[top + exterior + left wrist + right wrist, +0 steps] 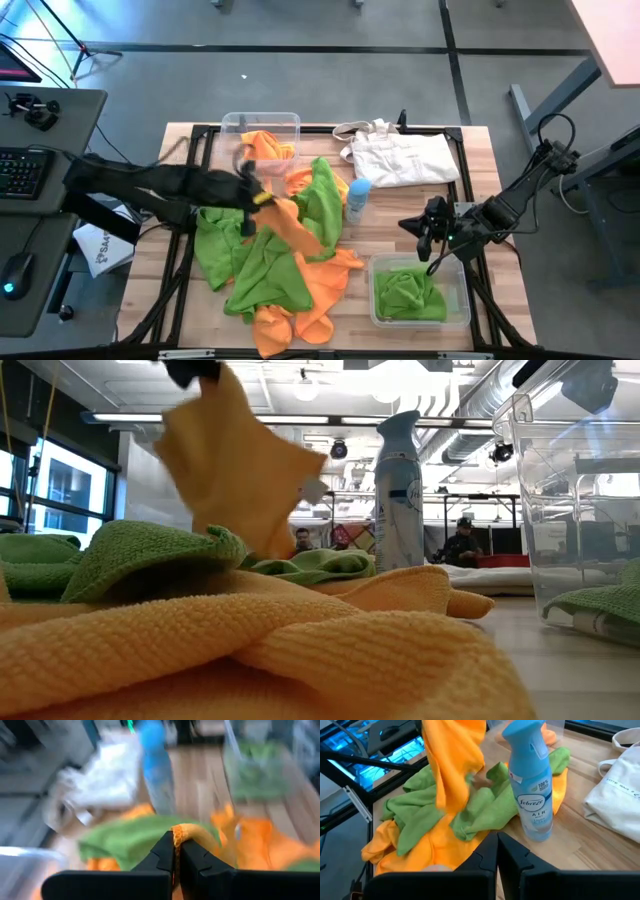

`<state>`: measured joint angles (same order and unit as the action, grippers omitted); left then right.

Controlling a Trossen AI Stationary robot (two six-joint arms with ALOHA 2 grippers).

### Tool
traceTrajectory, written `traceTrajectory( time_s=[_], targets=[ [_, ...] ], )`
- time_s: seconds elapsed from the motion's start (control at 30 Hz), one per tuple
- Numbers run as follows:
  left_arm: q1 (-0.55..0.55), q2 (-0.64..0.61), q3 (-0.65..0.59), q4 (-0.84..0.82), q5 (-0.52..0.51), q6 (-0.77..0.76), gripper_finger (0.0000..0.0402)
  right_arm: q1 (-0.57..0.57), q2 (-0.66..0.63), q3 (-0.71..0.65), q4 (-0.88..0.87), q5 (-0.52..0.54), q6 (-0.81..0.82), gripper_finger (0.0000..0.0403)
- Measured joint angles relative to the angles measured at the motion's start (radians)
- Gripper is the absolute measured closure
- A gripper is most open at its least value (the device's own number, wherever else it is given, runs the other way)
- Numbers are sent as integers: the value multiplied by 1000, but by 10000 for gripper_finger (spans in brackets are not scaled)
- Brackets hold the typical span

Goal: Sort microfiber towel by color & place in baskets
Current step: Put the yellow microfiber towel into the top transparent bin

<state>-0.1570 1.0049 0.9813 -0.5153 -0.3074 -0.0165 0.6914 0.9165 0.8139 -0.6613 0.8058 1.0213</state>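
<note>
In the high view, the left gripper (252, 192) sits left of centre, above the heap of towels (275, 265), pinching an orange towel (292, 225) that hangs down and to the right from it; the left wrist view shows the two fingers pressed together on a fold of that cloth, though everything beyond them is smeared. The heap itself, green and orange cloths tangled together, fills the lower middle of the table (475, 160) and spills past its bottom edge. At upper centre a clear basket (262, 135) holds orange cloth, its near side partly hidden by the arm. Right of the heap stands a light-blue spray bottle (357, 198), and up and to the right of it lies a white tote bag (405, 155). At lower right a second basket (419, 291) holds green towels. The right gripper (424, 232) hovers just above that basket's upper edge, holding nothing, its fingers (487, 855) pressed nearly together in the right wrist view.
</note>
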Motion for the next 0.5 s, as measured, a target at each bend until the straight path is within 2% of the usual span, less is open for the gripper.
traceTrajectory(
  time_s=[0.27,0.5],
  targets=[
    [0,-157,0,228,-179,210,401,0,0,0,0,7,0,400],
    [19,-189,1,352,-423,453,401,0,1,0,0,28,0,400]
  ],
)
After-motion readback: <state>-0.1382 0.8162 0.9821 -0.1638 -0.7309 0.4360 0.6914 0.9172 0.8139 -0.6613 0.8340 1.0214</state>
